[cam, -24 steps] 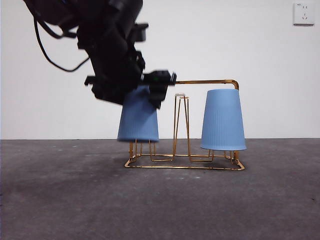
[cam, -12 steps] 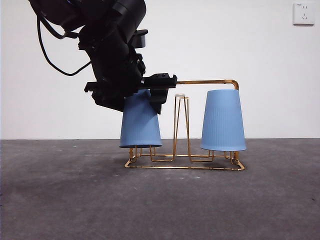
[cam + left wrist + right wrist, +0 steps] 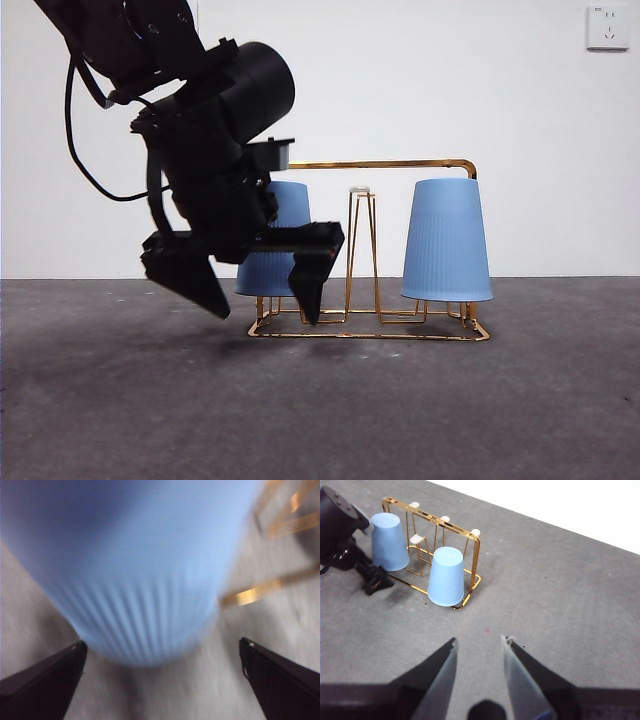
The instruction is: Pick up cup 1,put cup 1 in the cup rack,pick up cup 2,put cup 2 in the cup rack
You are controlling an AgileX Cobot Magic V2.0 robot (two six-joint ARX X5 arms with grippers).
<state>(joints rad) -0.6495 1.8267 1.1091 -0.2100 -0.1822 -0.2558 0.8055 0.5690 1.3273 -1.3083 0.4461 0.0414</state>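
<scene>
Cups (image 3: 447, 240) (image 3: 285, 240) on cup rack (image 3: 400, 164), left gripper (image 3: 255, 285) beside one (jaws apart)

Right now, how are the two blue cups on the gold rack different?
The left blue cup is partly hidden by the left pincer, open beside it; the right blue cup stands in plain sight with nothing near. The left cup sits farther from the right wrist camera. Both are ribbed, upside down on the gold rack.

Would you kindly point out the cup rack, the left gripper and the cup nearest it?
cup rack (image 3: 400, 164): front view, on the top handle bar.
left gripper (image 3: 265, 295): front view, midway between its open fingertips.
cup (image 3: 135, 580): left wrist view, on its ribbed wall.
</scene>
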